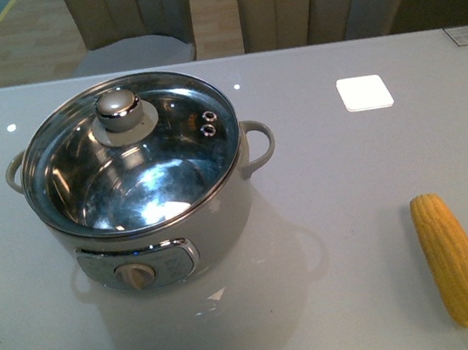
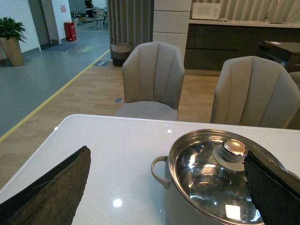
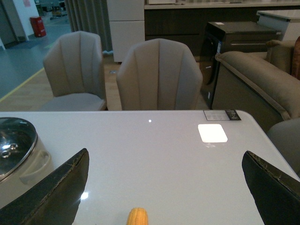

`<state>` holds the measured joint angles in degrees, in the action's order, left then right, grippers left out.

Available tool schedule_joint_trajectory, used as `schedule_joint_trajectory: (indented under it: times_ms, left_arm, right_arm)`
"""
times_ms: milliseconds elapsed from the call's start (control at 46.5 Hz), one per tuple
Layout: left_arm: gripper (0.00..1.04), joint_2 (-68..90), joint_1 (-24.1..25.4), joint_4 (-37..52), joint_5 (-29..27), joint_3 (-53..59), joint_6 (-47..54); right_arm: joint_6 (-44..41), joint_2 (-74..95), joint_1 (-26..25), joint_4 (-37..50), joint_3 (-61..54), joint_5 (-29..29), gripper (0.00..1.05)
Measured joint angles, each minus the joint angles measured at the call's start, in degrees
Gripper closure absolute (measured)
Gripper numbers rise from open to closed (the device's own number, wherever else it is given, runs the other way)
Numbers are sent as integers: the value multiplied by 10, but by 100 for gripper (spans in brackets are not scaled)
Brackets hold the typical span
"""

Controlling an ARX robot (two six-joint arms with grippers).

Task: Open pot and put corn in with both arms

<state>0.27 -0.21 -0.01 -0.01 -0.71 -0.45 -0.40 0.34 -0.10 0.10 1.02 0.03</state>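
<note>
Cream-white pot (image 1: 223, 220) sits left of centre on the grey table (image 1: 331, 178) in the front view. Glass lid (image 1: 153, 165) is on, knob (image 1: 120, 104) up, dial (image 1: 134, 275) facing me. Corn (image 1: 457, 260) lies on the right near my edge, pointing away from me, well apart from the pot. A white square pad (image 1: 364, 92) lies further back on the right. Neither of my arms shows here.

Left wrist view: left gripper (image 2: 166, 153) is spread wide with nothing in it. The pot is ahead and lower, mostly between my fingers and closer to one. That finger overlaps the lid rim in the shot, and I can't tell whether it touches. Two chairs (image 2: 154, 75) stand behind the table.

Right wrist view: right gripper (image 3: 164, 154) is also spread wide and empty. Only the corn's tip shows, at the frame edge, between the fingers and near, not touching either. The pot's rim shows outside the fingers, on the side toward my left arm. The pad lies further out on the table.
</note>
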Motion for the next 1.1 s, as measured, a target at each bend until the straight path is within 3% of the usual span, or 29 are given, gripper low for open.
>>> schedule_joint_trajectory:
  times_ms: [645,753,796,946,1097]
  left_arm:
    - [7,1,0,-1,3,0,-2]
    - [7,91,20,-136,123,-59,-113]
    - [7,118,13,-138,125,-66,-139]
    - [7,216,-26,-59,114,-96,-197]
    - [7,400,-72,113,99,-141,-187]
  right_arm:
    - [0,0,0,0,0,0,9]
    - [0,0,0,0,0,-1,9]
    - [0,0,0,0,0,0,9]
    - [0,0,0,0,0,0,9]
    - [0,0,0,0,0,0,9]
